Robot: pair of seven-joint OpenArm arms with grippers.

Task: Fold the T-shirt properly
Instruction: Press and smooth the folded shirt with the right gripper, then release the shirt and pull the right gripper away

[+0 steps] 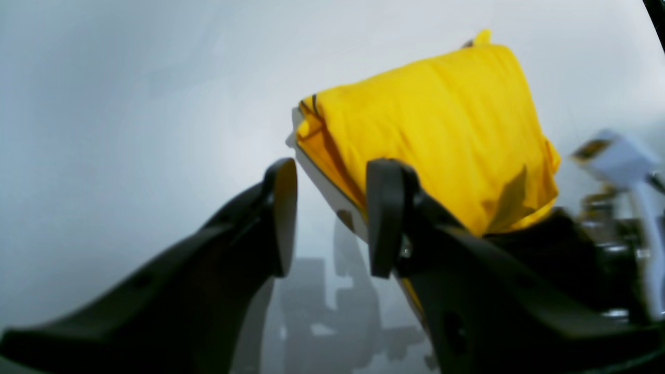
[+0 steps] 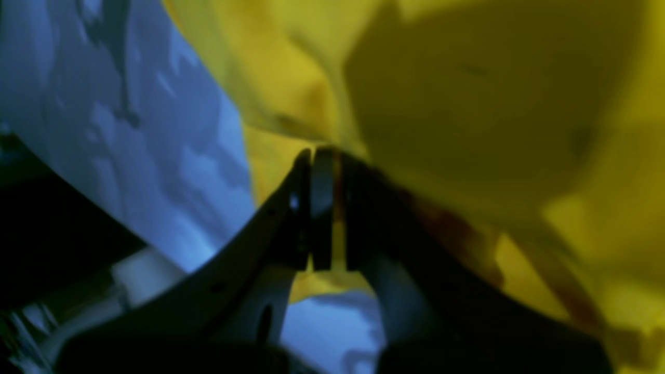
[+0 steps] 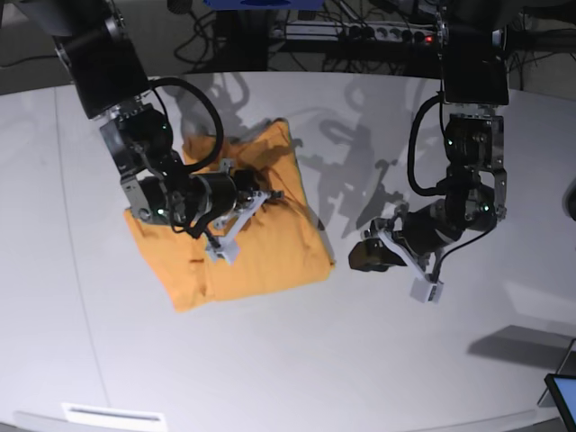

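Note:
The orange-yellow T-shirt [image 3: 270, 252] lies folded into a thick, roughly square bundle on the white table [image 3: 297, 360], left of centre. My right gripper [image 3: 265, 196] moves above its upper middle. In the right wrist view this gripper [image 2: 330, 208] is shut on a fold of the T-shirt [image 2: 467, 104], with yellow cloth showing between the fingers. My left gripper [image 3: 355, 256] hovers just off the bundle's right edge. In the left wrist view it [image 1: 332, 223] is open and holds nothing, with the T-shirt [image 1: 441, 119] just beyond its fingers.
A power strip and cables [image 3: 360, 31] run behind the table's far edge. A dark screen corner [image 3: 562, 389] pokes in at the bottom right. A white label [image 3: 112, 416] sits at the front edge.

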